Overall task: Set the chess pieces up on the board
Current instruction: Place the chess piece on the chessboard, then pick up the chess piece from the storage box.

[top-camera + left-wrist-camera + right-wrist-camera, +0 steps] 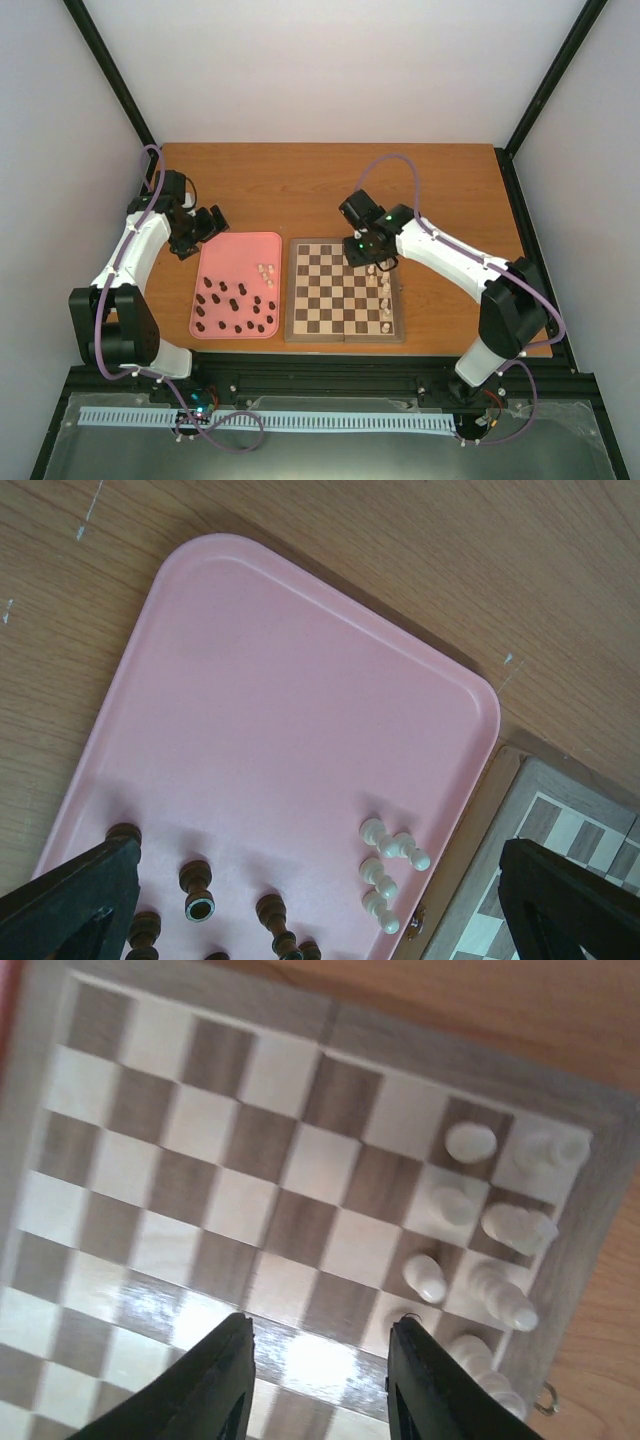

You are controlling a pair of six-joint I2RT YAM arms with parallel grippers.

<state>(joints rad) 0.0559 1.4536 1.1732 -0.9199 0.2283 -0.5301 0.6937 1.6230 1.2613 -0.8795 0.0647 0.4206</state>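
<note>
Findings, taken from the near edge outward, all placed against the board point(345, 290).

1. On the near half of the pink tray point(212, 262), which lies just left of the board, stand the dark pieces point(235, 305). They are not the set being handled.
2. The placed cream pieces point(450, 1203) occupy the 2 files along the board's right edge. The squares left of them are bare.
3. The cream cluster point(385, 865) sits in the tray close to the board's left edge. Its pieces are bunched and several appear to touch.
4. The right gripper point(322, 1325) hovers over the board's far right part with its jaws partly apart and nothing between them.
5. The left gripper point(320, 845) hangs over the tray, well left of the board, with its jaws spread wide and empty.
6. Bare table point(300, 190) lies beyond the board's far edge.

Judgement: the step in hand is fetching the next cream piece from the tray.

Recommendations:
- We advise taking the outermost piece of the cluster, not 1 from its middle.
- The jaws should be narrowed before descent so that neither of the 2 fingers sweeps a neighbour.
- The approach should be vertical, and the grip low on the piece's body.
- At the board, the piece should be lowered onto the centre of a bare square.
- The jaws should open only slightly there, since the standing pieces could tip.
</note>
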